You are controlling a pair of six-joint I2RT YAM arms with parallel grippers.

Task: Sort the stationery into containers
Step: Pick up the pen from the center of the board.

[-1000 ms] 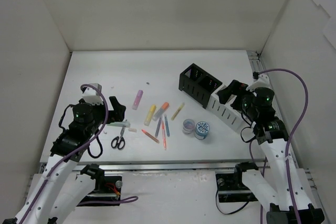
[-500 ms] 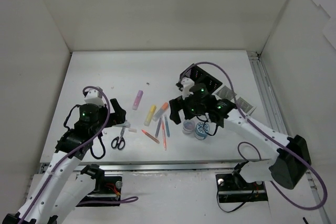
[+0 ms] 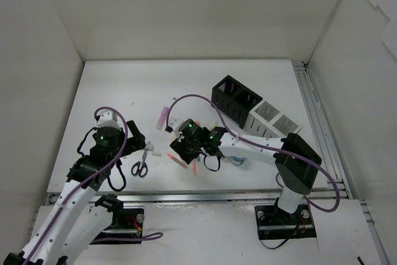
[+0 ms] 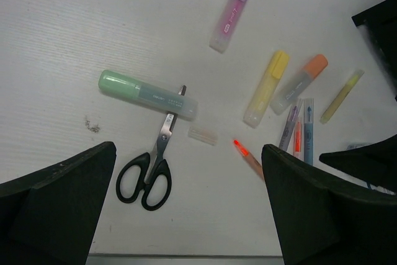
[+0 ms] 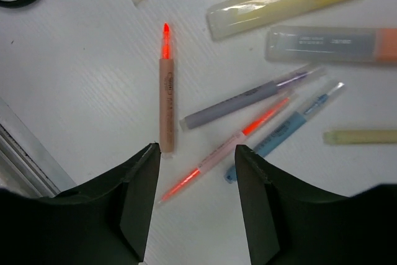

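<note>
the right hand has swung left and now hangs spread above the pens; the left hand stays spread above the scissors on the surface.

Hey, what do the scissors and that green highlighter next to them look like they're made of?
The scissors: blades look like bare metal, grey with a glint; handles glossy black, probably plastic. The green highlighter: likely frosted, translucent plastic, since one end turns see-through grey.
</note>
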